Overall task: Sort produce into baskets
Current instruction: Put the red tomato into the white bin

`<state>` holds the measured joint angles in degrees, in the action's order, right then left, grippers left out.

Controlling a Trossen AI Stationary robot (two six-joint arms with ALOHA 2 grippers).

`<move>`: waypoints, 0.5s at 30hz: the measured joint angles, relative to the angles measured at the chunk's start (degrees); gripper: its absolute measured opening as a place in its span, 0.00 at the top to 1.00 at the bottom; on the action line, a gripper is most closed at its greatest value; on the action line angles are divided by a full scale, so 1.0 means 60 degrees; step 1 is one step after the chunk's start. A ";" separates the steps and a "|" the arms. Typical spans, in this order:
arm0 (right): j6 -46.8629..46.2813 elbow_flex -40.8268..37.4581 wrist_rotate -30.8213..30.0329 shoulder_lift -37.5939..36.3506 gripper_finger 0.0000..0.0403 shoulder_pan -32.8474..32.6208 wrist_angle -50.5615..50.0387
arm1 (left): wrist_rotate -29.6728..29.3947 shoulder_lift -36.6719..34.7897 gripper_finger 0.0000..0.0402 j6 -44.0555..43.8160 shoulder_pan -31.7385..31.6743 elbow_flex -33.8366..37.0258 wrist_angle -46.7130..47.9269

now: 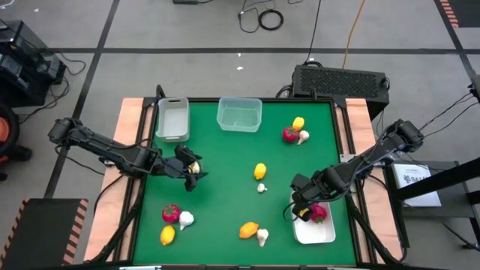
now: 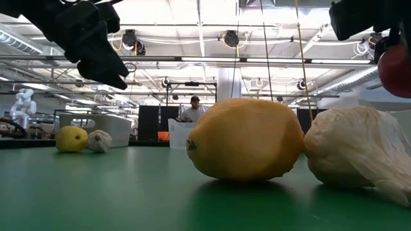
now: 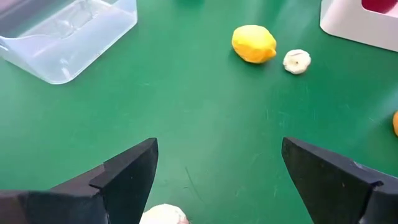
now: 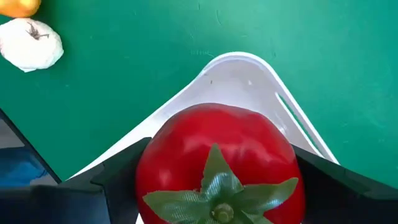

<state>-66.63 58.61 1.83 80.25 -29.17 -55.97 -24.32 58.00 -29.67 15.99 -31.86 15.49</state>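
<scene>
My right gripper (image 4: 221, 174) is shut on a red round fruit (image 4: 217, 155) with a green top, above the far end of the white tray (image 1: 315, 231). The same fruit (image 2: 395, 67) shows high in the low view. My left gripper (image 3: 217, 168) stands open over the table's left half, its fingers wide apart. A white garlic bulb (image 3: 163, 214) shows low between them; whether it touches them I cannot tell. The grey-white bin (image 1: 172, 118) and the clear tub (image 1: 240, 114) stand at the far edge. Loose lemons, garlic bulbs and red fruits lie on the green table. My right gripper pinches the red fruit by two opposite sides (image 4: 144, 169) between its two fingers. The fingers come from above, pointing steeply down. The fruit's green top (image 4: 217, 190) faces the wrist, and it hangs lifted clear over the tray's corner (image 4: 239, 65).
A lemon (image 1: 260, 171) and a garlic bulb (image 1: 262, 187) lie mid-table. A lemon, a red fruit (image 1: 290, 135) and garlic sit far right. A red fruit (image 1: 171, 213), garlic and lemon lie near left. An orange lemon (image 2: 244, 140) and garlic (image 2: 359, 154) lie at the near edge.
</scene>
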 joint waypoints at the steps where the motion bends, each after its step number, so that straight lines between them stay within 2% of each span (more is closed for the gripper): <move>1: 0.0002 0.0000 0.0000 0.0000 0.21 0.0000 -0.0006 | 0.0000 0.0000 0.13 0.0003 0.0003 0.0001 0.0000; 7: 0.0224 0.0000 0.0001 0.0031 0.10 0.0111 -0.0035 | -0.0159 0.0110 0.13 0.0102 -0.0054 0.0002 -0.0016; 11: 0.0539 0.0000 0.0099 0.0044 0.03 0.0272 0.0089 | -0.0486 0.0385 0.13 0.1151 -0.0320 0.0003 -0.0273; 15: 0.0803 0.0128 0.0432 0.0018 0.01 0.0588 -0.0028 | -0.0601 0.0688 0.13 0.2346 -0.0647 0.0004 -0.1098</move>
<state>-61.81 59.38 4.42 80.36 -25.64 -56.14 -27.92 62.12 -15.60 12.11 -31.83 8.90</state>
